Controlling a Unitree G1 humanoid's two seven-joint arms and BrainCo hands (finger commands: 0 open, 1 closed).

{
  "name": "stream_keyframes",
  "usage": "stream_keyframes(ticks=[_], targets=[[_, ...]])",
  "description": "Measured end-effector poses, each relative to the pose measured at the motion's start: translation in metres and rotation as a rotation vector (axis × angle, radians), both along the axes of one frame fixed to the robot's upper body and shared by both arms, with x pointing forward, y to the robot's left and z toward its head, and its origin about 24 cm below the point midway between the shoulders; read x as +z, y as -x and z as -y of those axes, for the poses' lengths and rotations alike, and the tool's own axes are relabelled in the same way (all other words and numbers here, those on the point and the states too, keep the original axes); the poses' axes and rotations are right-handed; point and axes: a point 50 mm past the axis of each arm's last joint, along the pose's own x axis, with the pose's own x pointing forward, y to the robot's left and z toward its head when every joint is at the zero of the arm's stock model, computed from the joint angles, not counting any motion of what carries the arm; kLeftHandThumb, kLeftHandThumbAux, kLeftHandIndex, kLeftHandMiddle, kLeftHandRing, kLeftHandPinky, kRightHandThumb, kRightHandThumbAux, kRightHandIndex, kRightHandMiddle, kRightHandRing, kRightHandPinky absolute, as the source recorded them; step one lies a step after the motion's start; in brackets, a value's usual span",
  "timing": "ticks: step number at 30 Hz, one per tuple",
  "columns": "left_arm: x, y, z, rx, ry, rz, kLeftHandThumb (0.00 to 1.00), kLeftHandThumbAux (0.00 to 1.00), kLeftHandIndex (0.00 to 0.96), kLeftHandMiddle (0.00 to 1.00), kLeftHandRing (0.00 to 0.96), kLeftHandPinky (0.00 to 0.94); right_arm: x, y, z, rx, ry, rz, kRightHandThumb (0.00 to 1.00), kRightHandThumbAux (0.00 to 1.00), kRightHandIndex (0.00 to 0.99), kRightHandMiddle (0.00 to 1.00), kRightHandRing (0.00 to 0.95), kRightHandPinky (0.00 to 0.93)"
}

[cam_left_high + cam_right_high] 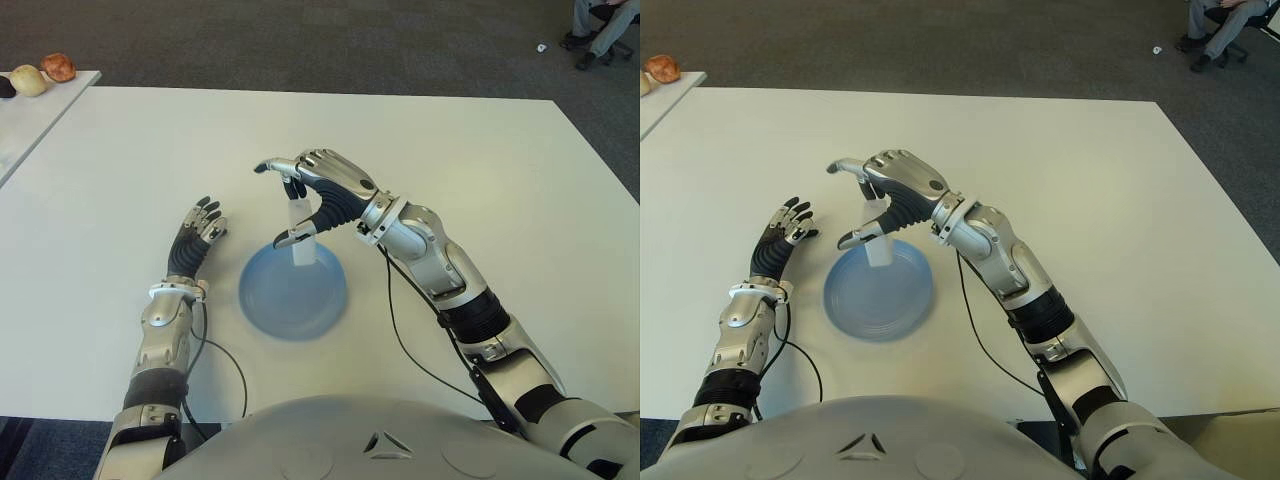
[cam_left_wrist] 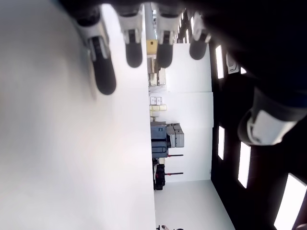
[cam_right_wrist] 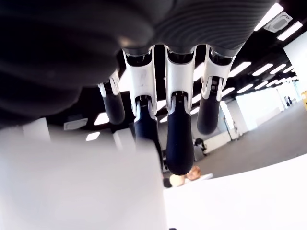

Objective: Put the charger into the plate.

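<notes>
- The right robot hand (image 1: 305,200) is above the far edge of the blue plate (image 1: 292,295), its thumb and fingers pinching a white charger (image 1: 301,235).
- The charger stands upright between the thumb below and the dark fingertips (image 1: 296,187) above; its lower end is in the air, above the plate's far inner part.
- In the right wrist view the fingers (image 3: 178,139) hang straight and close together, with a pale blurred block filling the near corner beside them.
- The left robot hand (image 1: 196,236) shows just to the left of the plate, fingers relaxed, slightly spread and holding nothing; the left wrist view shows the fingertips (image 2: 105,76) over bare counter.
- The plate sits on the white counter (image 1: 480,180), between the two forearms.
- A cable (image 1: 410,340) runs along the right forearm across the counter.
- On a second white surface at the far left lie round objects (image 1: 45,72), one pale, one reddish brown.
- A seated person's legs (image 1: 600,30) show at the far right, on grey carpet.
</notes>
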Motion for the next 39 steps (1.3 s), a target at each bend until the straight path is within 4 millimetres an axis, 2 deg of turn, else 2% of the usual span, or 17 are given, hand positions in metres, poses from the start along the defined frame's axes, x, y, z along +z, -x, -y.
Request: stream_keyframes(ticks=[6, 16, 23, 33, 39], targets=[[0.000, 0.000, 0.004, -0.019, -0.002, -0.001, 0.000, 0.538, 0.000, 0.132, 0.108, 0.043, 0.003, 0.000, -0.002, -0.001, -0.020, -0.024, 0.170, 0.169, 0.000, 0.000, 0.000, 0.000], [0.001, -0.003, 0.003, -0.030, -0.013, -0.005, 0.000, 0.526, 0.000, 0.085, 0.069, 0.059, 0.010, -0.002, -0.003, -0.013, -0.030, -0.025, 0.180, 0.190, 0.000, 0.000, 0.000, 0.000], [0.001, -0.005, 0.003, -0.033, -0.013, -0.010, 0.000, 0.528, 0.000, 0.067, 0.053, 0.036, 0.014, -0.003, -0.001, -0.033, -0.061, -0.042, 0.199, 0.190, 0.000, 0.000, 0.000, 0.000], [0.001, -0.006, 0.004, -0.035, -0.011, -0.012, 0.000, 0.529, 0.000, 0.098, 0.085, 0.082, 0.015, -0.007, 0.000, -0.061, -0.100, -0.058, 0.148, 0.232, 0.000, 0.000, 0.000, 0.000], [0.001, -0.006, 0.003, -0.041, -0.011, -0.015, 0.000, 0.535, 0.000, 0.114, 0.102, 0.089, 0.018, -0.031, -0.002, -0.137, -0.126, -0.088, 0.108, 0.236, 0.000, 0.000, 0.000, 0.000]])
